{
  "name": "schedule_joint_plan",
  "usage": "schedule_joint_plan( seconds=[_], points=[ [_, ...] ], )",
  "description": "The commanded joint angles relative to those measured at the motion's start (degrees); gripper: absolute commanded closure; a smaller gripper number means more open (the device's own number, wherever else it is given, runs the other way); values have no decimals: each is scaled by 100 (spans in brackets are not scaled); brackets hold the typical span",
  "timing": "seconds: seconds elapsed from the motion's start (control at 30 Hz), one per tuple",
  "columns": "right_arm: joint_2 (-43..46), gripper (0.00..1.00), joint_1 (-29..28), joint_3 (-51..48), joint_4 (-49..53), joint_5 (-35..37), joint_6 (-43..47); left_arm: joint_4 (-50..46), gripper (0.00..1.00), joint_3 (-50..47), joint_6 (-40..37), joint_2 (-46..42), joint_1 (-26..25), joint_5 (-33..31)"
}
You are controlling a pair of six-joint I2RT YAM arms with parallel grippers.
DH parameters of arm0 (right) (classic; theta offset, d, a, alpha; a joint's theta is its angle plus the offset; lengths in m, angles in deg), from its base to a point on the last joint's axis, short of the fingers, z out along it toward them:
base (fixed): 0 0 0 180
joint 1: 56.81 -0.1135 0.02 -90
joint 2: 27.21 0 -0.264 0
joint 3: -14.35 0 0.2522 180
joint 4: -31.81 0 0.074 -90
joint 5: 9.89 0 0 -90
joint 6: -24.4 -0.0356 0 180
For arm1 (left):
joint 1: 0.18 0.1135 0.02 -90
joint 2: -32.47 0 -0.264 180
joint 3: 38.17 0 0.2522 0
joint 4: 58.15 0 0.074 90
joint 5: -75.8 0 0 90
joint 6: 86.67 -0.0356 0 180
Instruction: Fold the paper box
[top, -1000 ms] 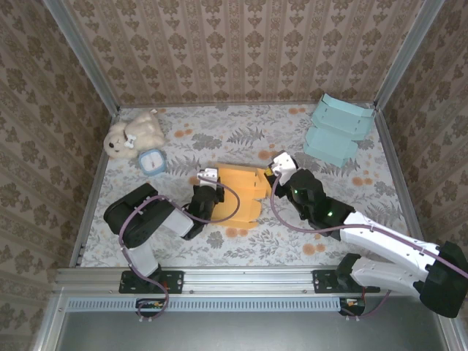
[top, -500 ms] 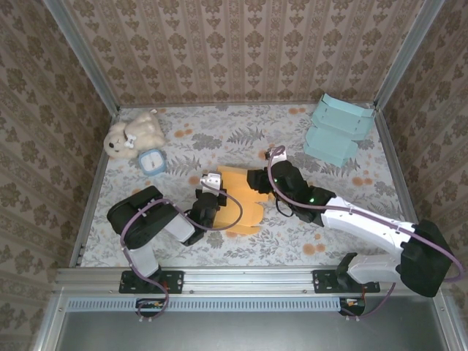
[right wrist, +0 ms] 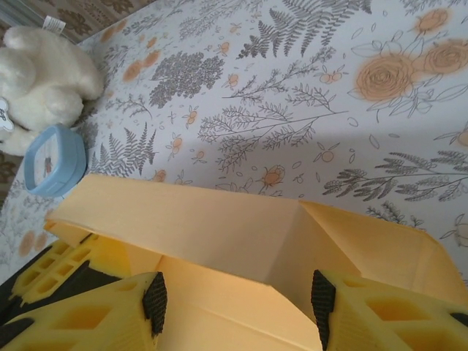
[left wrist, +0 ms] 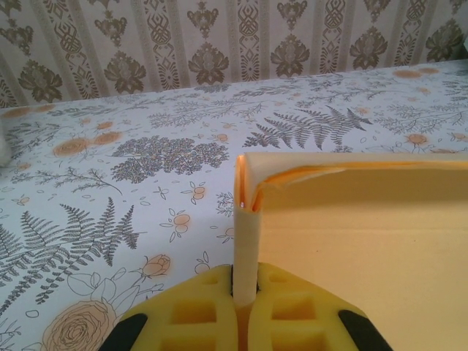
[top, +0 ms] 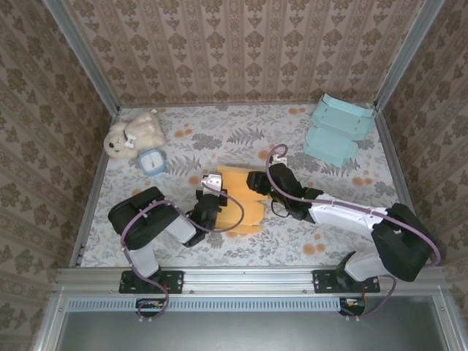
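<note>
— Where's the box?
— Top view: one box [top: 235, 206] mid-table [top: 219, 131], between my two grippers. Left gripper [top: 216, 196] is at its left edge, right gripper [top: 252, 183] at its far right corner.
— Left grip?
— Top view doesn't tell me. Left wrist does: I'm clenched on an upright wall of the box [left wrist: 351, 234], with the pads [left wrist: 205, 314] flat on both faces.
— Right?
— Right wrist: jaws spread, pads [right wrist: 155, 303] on either side of a folded flap [right wrist: 219, 234]. Touching it or not, can't tell.
— Counts?
— Two arms, two grippers. Extras: one teal box [top: 336, 130] far right, well apart. One bear [top: 131, 134] is far left, with one blue tin [top: 151, 161] just beside it. Right wrist catches the bear [right wrist: 40, 80] and tin [right wrist: 53, 159] too.
</note>
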Motion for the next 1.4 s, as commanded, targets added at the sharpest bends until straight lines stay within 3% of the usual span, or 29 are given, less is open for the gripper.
schedule_joint_plan(
  seconds=[0.0, 0.27, 0.57, 0.93, 1.37],
  points=[
    [-113, 43, 27, -111, -626, -337, -331, 206, 100, 159, -64, 99, -84, -194],
    [-279, 43, 33, -124, -1202, -943, -719, 204, 100, 267, 11, 248, -216, -266],
    [-29, 43, 102, -541, -1056, -693, -223, 185, 100, 182, 264, 231, -215, -385],
    [6, 41, 121, -1100, -658, 231, 409, 167, 100, 136, 428, 301, -213, -478],
    [-465, 36, 157, -1027, -687, 372, 350, 167, 100, 121, 519, 300, -234, -411]
  ],
)
